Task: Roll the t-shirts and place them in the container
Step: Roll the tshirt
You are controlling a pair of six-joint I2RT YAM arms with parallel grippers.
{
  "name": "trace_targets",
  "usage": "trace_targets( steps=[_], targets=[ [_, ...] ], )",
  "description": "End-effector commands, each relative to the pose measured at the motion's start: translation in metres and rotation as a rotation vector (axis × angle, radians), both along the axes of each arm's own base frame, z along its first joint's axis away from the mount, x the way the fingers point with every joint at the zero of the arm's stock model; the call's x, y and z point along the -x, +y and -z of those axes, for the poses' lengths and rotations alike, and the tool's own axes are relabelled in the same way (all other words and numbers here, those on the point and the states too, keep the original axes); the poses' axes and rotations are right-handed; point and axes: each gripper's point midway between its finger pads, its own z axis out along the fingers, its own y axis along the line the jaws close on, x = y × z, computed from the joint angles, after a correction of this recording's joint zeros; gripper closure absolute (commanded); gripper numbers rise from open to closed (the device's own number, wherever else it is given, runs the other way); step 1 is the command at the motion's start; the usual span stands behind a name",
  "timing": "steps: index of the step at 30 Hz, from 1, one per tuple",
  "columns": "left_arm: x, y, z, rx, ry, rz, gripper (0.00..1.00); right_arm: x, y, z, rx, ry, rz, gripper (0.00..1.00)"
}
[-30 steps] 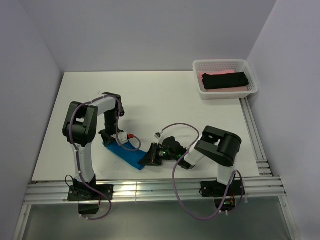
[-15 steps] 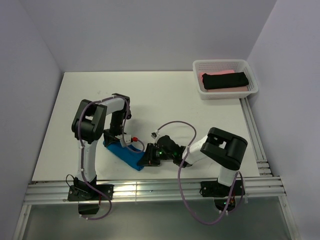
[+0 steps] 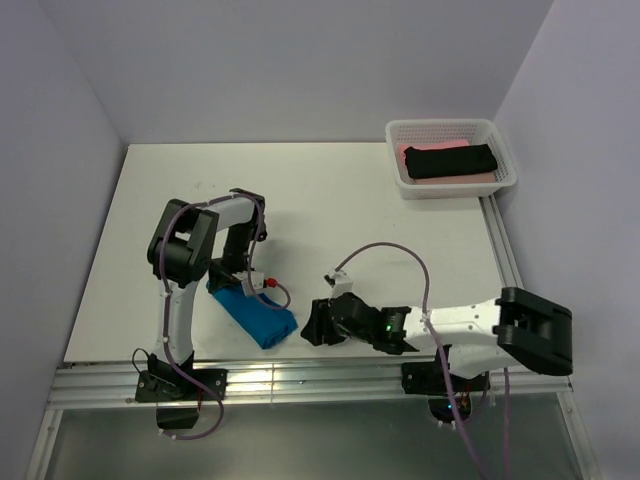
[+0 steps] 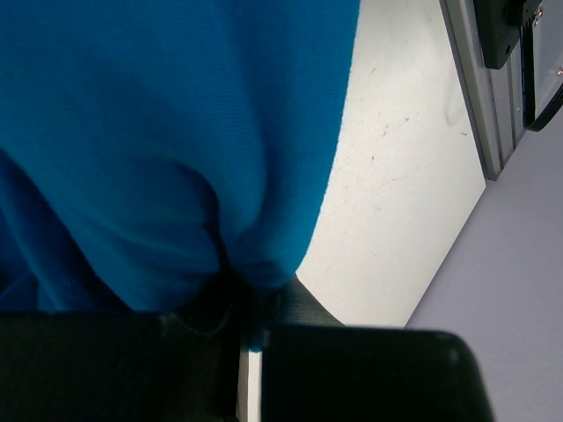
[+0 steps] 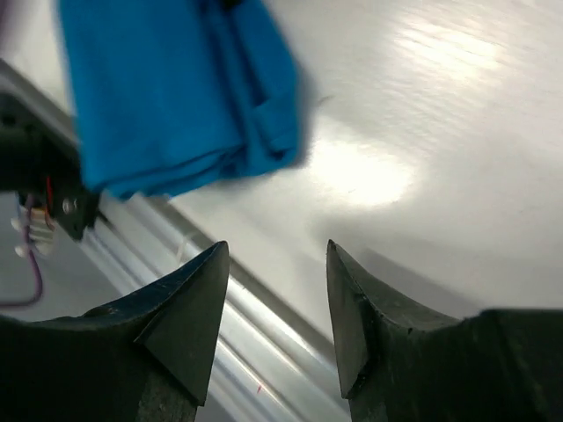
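Observation:
The turquoise t-shirt [image 3: 257,316] lies as a short thick roll near the table's front edge. My left gripper [image 3: 234,284] stands over its far left end, and in the left wrist view the blue cloth [image 4: 158,132] fills the upper left of the frame with a fold pinched in the nearly closed jaws [image 4: 255,312]. My right gripper [image 3: 313,325] is open and empty, just right of the roll's near end and apart from it. The right wrist view shows the roll [image 5: 176,97] ahead of the spread fingers [image 5: 275,264]. A black t-shirt [image 3: 451,161] lies on a pink one [image 3: 408,152] in the basket.
The white mesh basket [image 3: 440,124] stands at the far right corner of the table. Aluminium rails [image 3: 300,380] run along the near edge, just below the roll and my right gripper, and more rails run down the right side.
My right gripper has let go of the roll's near end and drawn back to the right, its arm now stretched low. The roll looks shorter and thicker. My left gripper has barely moved.

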Motion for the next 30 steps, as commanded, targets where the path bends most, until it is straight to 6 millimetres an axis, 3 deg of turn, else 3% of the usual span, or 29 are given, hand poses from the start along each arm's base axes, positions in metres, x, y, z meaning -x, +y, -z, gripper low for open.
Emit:
trace_targets(
  steps=[1, 2, 3, 7, 8, 9, 15, 16, 17, 25, 30],
  targets=[
    [-0.035, 0.0, 0.049, 0.014, -0.129, 0.073, 1.0, -0.007, -0.001, -0.037, 0.125, -0.291, -0.07, 0.44],
    [-0.035, -0.001, 0.049, 0.015, -0.129, 0.073, 1.0, -0.005, 0.008, -0.055, 0.126, -0.33, -0.096, 0.44],
    [-0.034, -0.001, 0.051, 0.013, -0.125, 0.074, 1.0, 0.006, 0.015, -0.061, 0.15, -0.382, -0.173, 0.44],
    [-0.034, -0.002, 0.052, 0.011, -0.123, 0.072, 1.0, 0.015, 0.043, -0.087, 0.244, -0.49, -0.269, 0.37],
    [-0.033, -0.002, 0.051, 0.01, -0.124, 0.068, 1.0, 0.015, 0.051, -0.087, 0.299, -0.511, -0.279, 0.14],
    [-0.034, -0.003, 0.05, 0.015, -0.127, 0.071, 1.0, 0.013, 0.054, -0.088, 0.34, -0.553, -0.29, 0.13],
    [-0.034, -0.004, 0.049, 0.014, -0.13, 0.074, 1.0, 0.016, 0.095, -0.082, 0.473, -0.666, -0.394, 0.07],
    [-0.033, -0.005, 0.048, 0.015, -0.13, 0.076, 1.0, 0.013, 0.093, -0.068, 0.554, -0.671, -0.416, 0.07],
    [-0.033, -0.004, 0.049, 0.015, -0.13, 0.072, 1.0, 0.01, 0.103, -0.077, 0.558, -0.69, -0.41, 0.07],
    [-0.03, -0.006, 0.049, 0.016, -0.127, 0.07, 1.0, -0.002, 0.12, -0.051, 0.792, -0.772, -0.498, 0.05],
    [-0.03, -0.006, 0.048, 0.021, -0.126, 0.074, 1.0, 0.0, 0.131, -0.036, 0.834, -0.754, -0.543, 0.05]
  ],
)
